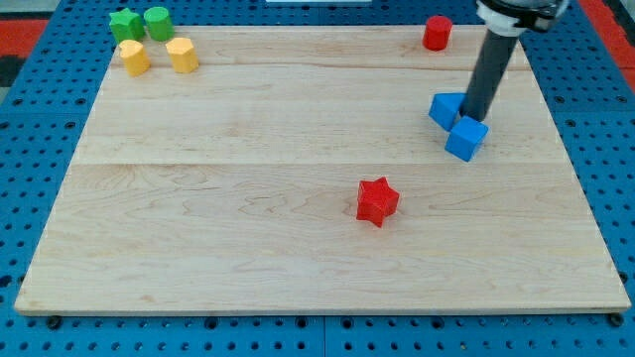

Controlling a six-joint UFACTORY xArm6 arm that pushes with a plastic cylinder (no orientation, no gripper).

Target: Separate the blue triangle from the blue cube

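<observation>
Item: table. Light wooden board, lying over a blue perforated base that is showing on all sides.

Item: my tip. Lower end of the dark rod, which is coming down from the view's top right. The tip is resting at the spot where the two blue blocks are meeting, touching or nearly touching both. There are no jaws on this rod, so no open or closed state is applying.

Item: blue triangle. Sitting near the table's right edge, just to the view's left of the tip. Its right side is partly hiding behind the rod.

Item: blue cube. Sitting just below and to the view's right of the triangle, corner turned toward the viewer. The two blue blocks are appearing to touch; the rod is covering the join, so contact cannot be confirmed.

Item: red star. Lying alone near the table's middle, well apart from the blue pair.

Item: red cylinder. Standing at the top edge, above the blue pair.

Items: green star, green cylinder, yellow block, second yellow block. Clustering in the top left corner, green pair above yellow pair; yellow shapes unclear.
</observation>
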